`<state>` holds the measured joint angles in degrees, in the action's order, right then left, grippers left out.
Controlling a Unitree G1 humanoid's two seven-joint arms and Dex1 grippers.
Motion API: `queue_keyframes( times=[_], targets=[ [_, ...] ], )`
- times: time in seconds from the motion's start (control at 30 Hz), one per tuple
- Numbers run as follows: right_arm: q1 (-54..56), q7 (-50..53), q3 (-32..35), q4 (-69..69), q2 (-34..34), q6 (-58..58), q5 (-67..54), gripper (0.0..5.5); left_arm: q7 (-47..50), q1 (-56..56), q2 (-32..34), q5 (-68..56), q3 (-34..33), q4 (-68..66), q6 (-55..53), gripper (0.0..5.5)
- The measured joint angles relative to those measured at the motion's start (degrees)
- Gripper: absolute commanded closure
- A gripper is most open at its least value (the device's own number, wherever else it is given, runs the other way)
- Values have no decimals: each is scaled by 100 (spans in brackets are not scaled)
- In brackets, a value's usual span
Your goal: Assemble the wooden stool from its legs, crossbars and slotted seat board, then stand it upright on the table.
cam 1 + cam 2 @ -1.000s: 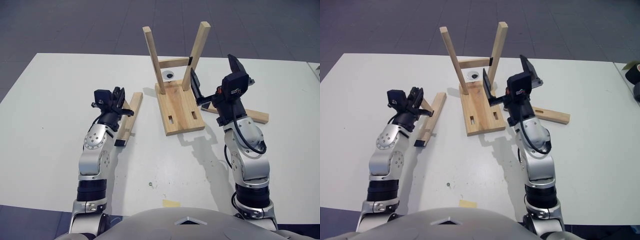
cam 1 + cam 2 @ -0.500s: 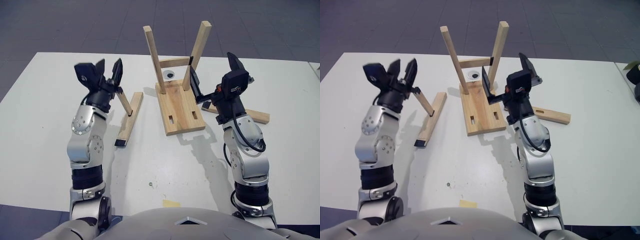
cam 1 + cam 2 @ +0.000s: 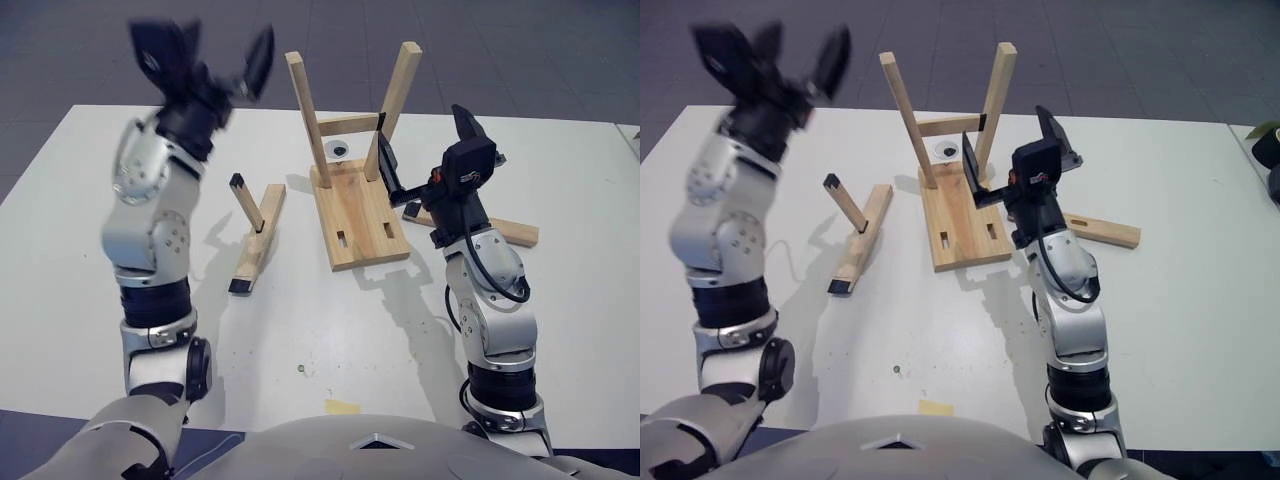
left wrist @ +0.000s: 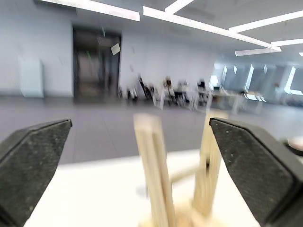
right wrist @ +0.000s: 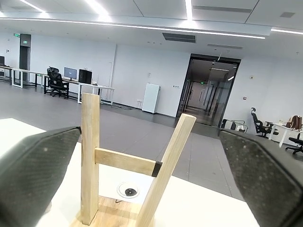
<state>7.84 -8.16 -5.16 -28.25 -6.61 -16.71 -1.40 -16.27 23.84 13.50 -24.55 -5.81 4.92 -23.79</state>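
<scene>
Along its near edge the tabletop [image 3: 330,330] is bare white. Farther in, left of centre, a loose leg [image 3: 258,240] lies flat, long axis near to far, a short crossbar [image 3: 246,203] tilting up from it. At centre the seat board [image 3: 360,215] lies flat along the same axis, two open slots [image 3: 343,240] at its near end. Upright legs [image 3: 308,120] splay from its far end, joined by a crossbar about halfway up. The right hand [image 3: 422,132], open, is just beside them; a second leg [image 3: 515,233] lies crosswise behind it. The left hand [image 3: 205,45], open wide, hangs high over the far left.
</scene>
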Motion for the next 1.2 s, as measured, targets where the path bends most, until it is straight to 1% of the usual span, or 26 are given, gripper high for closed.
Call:
queue_keyframes(
  times=[0.03,0.1,0.3,0.47,0.6,0.73,0.8,0.9,0.93,0.97,1.0,1.07,1.13,1.2],
  targets=[
    [-64,-1,-3,30,8,15,0,10,-127,-239,-51,87,109,-291,119,13],
    [-244,-6,-10,82,14,22,-4,10,-320,-324,-67,211,174,-544,510,13],
    [-466,-4,2,82,30,21,-25,10,-372,-252,-52,214,-22,-801,715,13],
    [-469,-3,-93,128,118,63,-16,10,-350,-212,-160,9,-73,-593,449,13],
    [-492,-1,-124,168,136,103,-3,10,-170,-165,-275,-219,-147,-303,22,13],
    [-536,15,-177,196,185,140,4,10,155,199,-254,-572,-445,477,-380,13],
    [-571,56,-212,182,220,147,10,10,365,510,-15,-838,-716,988,-708,13],
    [-715,126,-238,92,240,146,41,10,531,623,801,-951,-1032,1795,-1512,13],
    [-795,148,-246,33,242,145,55,10,481,406,1173,-954,-1068,2049,-1894,13],
    [-841,172,-249,6,241,145,70,10,428,208,1363,-966,-1075,2173,-2140,13],
    [-922,208,-259,-33,250,145,87,10,278,-278,1696,-1066,-1047,2381,-2586,13],
    [-1050,258,-273,-92,266,146,129,10,26,-1061,2031,-1155,-924,2534,-3124,13],
    [-1185,375,-288,-132,329,151,179,10,-241,-1859,2151,-1295,-756,2517,-3612,13],
    [-1237,445,-322,-157,370,170,228,10,-507,-2129,2150,-1394,-533,2383,-3780,13]
  ],
)
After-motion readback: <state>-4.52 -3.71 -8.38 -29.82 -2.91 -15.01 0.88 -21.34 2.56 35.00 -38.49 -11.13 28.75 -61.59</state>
